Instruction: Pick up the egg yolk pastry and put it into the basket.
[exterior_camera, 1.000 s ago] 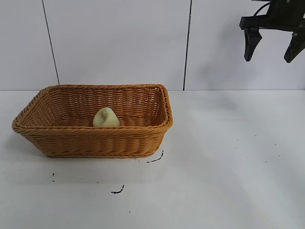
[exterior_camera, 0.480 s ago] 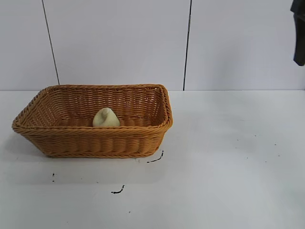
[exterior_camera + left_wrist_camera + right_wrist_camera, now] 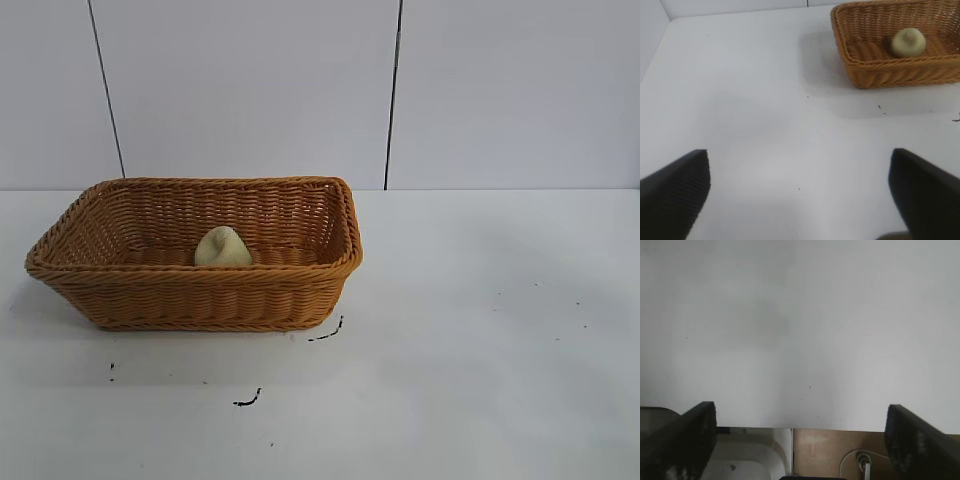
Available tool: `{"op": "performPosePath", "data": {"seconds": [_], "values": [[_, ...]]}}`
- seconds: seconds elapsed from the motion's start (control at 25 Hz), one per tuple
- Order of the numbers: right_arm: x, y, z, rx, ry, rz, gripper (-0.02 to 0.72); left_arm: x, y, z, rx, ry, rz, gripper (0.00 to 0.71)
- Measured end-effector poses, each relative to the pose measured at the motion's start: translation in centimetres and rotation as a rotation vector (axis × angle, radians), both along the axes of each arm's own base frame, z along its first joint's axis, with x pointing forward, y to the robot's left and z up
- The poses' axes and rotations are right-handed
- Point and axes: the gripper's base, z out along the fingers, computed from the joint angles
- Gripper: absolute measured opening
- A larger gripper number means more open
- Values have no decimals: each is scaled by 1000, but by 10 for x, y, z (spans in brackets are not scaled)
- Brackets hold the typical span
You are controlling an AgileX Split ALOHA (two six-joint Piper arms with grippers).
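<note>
The right gripper [image 3: 800, 440] has its two dark fingers spread wide with nothing between them; under it lies only the near edge of the white table [image 3: 800, 340], with a brown surface and some pale hardware below that edge. The left gripper [image 3: 799, 195] also stands with its fingers far apart and empty, hovering over bare tabletop well apart from the work. Neither arm shows in the exterior view.

Outward from there, the egg yolk pastry [image 3: 222, 247] sits inside the basket [image 3: 300, 300], on its floor toward the middle of the long side, dome up and touching no wall that I can make out. The orange-brown wicker basket rests flat on the table at the left half of the exterior view, a few dark marks [image 3: 247, 400] on the surface in front of it. By my reading the placing is done and both grippers are clear of it.

Little remains to go wrong. The main risk, as I judge it, is an arm swinging low past the flared braided rim and nudging the light basket, which could slide it or tip the pastry against a side. The right gripper hanging over the table edge could also clip that edge if it drops further
</note>
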Motion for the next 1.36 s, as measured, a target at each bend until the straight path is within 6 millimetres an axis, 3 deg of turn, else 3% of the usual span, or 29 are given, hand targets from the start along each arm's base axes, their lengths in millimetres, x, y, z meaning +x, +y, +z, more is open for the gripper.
{"op": "performPosePath", "data": {"seconds": [0.24,0.6,1.36], "values": [[-41,0,12,7,-264,5,655,0,0,0,0,0,0,697],[-74,-1,14,18,-480,-11,655,0,0,0,0,0,0,697],[-77,-1,14,18,-493,-11,655,0,0,0,0,0,0,697]]}}
